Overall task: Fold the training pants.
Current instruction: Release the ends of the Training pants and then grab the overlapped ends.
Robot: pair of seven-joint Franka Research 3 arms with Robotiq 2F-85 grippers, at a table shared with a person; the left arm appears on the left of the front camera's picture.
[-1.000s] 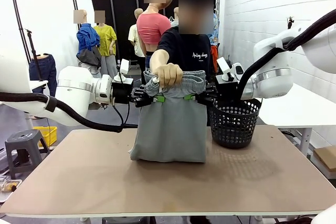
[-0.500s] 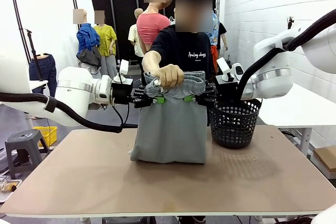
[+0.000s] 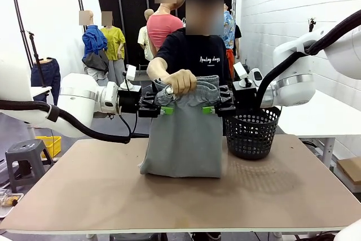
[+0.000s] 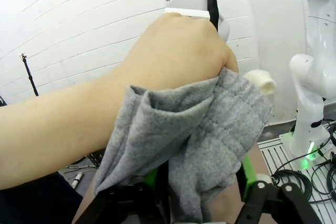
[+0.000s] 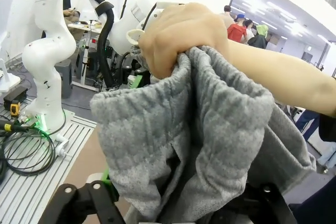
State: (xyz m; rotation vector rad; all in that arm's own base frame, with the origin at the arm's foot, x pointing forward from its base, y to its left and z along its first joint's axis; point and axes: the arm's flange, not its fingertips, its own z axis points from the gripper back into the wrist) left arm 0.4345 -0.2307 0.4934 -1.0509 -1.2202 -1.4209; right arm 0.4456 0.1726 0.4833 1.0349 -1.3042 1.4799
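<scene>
Hanging limp from a person's hand [image 3: 179,81], the soft training pants [image 3: 183,139] suit waistband-corner pinches; left gripper [image 3: 163,107] and right gripper [image 3: 212,107] gape apart.

Training pants [image 3: 183,139] on table [image 3: 101,190] centre; basket [image 3: 252,134] right beside.

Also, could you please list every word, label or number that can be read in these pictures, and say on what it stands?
black T-shirt of the person: one short line of white script across the chest, too small and blurred to read with certainty.
training pants: no text or label to be seen.
black basket: no text to be seen.
Nothing else in the three views carries readable print.
</scene>
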